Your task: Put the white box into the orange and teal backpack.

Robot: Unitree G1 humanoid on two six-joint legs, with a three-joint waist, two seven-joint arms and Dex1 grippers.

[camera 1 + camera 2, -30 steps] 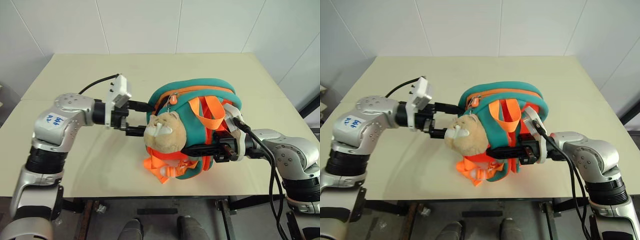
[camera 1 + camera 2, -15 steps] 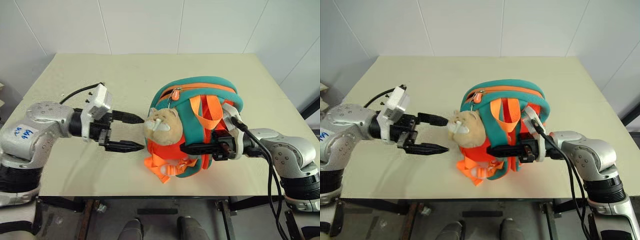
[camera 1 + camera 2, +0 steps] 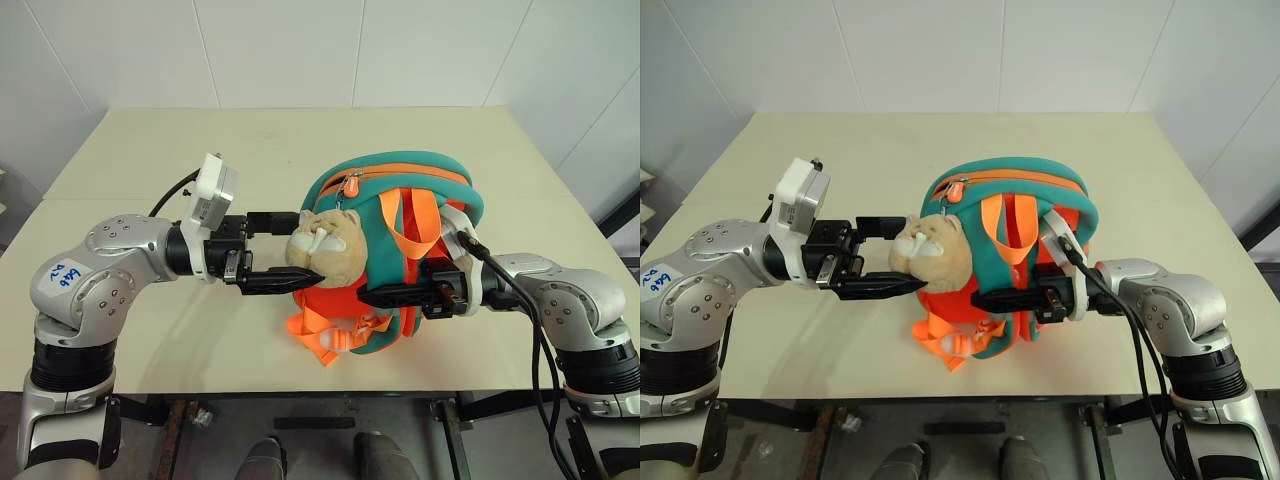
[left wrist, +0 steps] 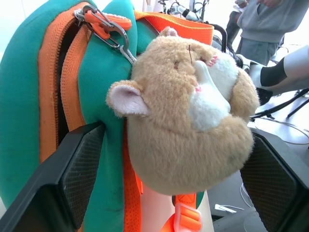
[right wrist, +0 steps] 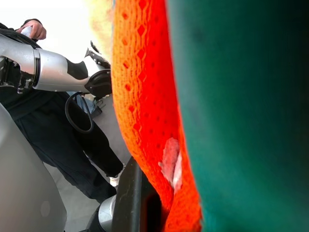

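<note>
The orange and teal backpack (image 3: 400, 255) stands upright near the middle of the beige table (image 3: 200, 150), a small rounded bag with an orange body, teal padded trim and straps, and loops of orange webbing (image 3: 420, 225) hanging down its front. An orange zipper (image 4: 50, 82) runs along the top edge and is partly open, but the contents cannot be told. An orange clip (image 4: 104, 26) near the zipper carries a tan plush animal head (image 3: 930, 255) with a white muzzle and pink-lined ear. The left gripper (image 3: 285, 250) reaches in level from the bag's left with its jaws wide apart, one black finger on either side of the plush head, not visibly pressing it. The right gripper (image 3: 385, 296) comes from the opposite side, jaws together and clamped on the backpack's front straps. A person in dark clothing (image 5: 53, 130) stands off to the side of the table.
</note>
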